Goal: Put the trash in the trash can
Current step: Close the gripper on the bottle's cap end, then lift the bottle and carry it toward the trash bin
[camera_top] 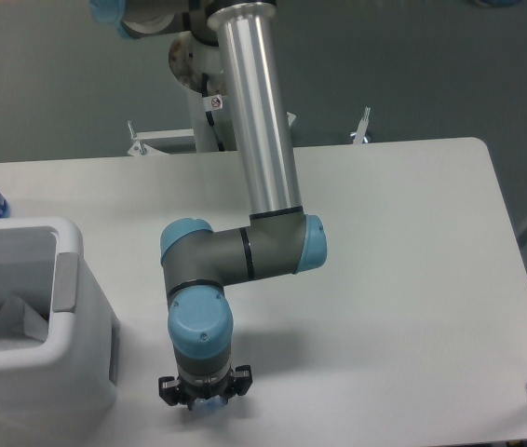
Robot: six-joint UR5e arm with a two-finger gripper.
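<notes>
Claw [204, 404] hangs low over the near edge of the worktop [403, 251], pointing down with its wrist blocking my view, so I cannot tell whether its fingers are spread or closed on the bluish bit peeking out beneath. From there the trash can [68, 251] lies to the camera's left, close by, something crumpled and pale already inside; I judge a short sideways carry is what matters.
</notes>
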